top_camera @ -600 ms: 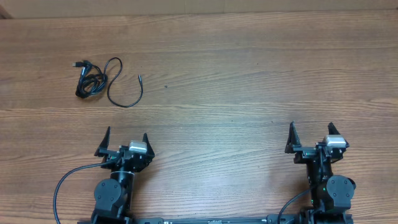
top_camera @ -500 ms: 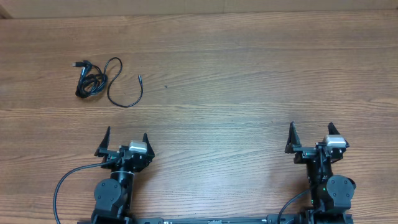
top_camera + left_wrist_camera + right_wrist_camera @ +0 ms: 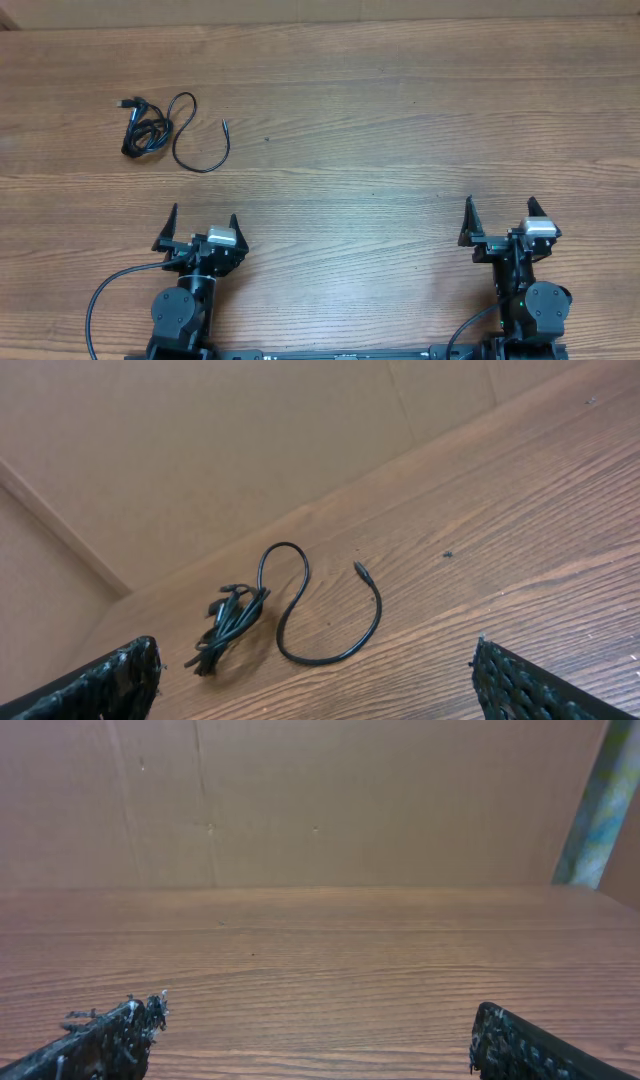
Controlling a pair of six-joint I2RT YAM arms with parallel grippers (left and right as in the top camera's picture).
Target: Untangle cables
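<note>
Item 1. Cables (image 3: 148, 130): a small tangle of thin black cords with a bluish strand, lying flat on the wooden table (image 3: 400, 120). They sit beyond the left gripper and a little to its left, well apart from it. One plug (image 3: 122, 102) sticks out on the side of the tangle away from the left gripper. A loose single cord (image 3: 195, 150) curls out of the tangle in an open S-shaped loop and ends in a bare metal tip (image 3: 223, 123), almost straight ahead of the left gripper. In the left wrist view the tangle (image 3: 230, 625) and loop (image 3: 335, 650) lie between and beyond the fingers. Nothing touches them.

Item 2. Left gripper (image 3: 203, 215): near the table's front edge. Its fingers (image 3: 115, 682) are spread fully apart, holding nothing and touching nothing.

Item 3. Dark speck (image 3: 266, 140): on the table, ahead of the left gripper and to its right, near the cord's metal tip.

Item 4. Right gripper (image 3: 500, 205): well to the right of the left gripper, level with it. Its fingers (image 3: 100, 1045) are spread fully apart and empty, with only bare wood and a cardboard wall (image 3: 320, 800) ahead of them.
</note>
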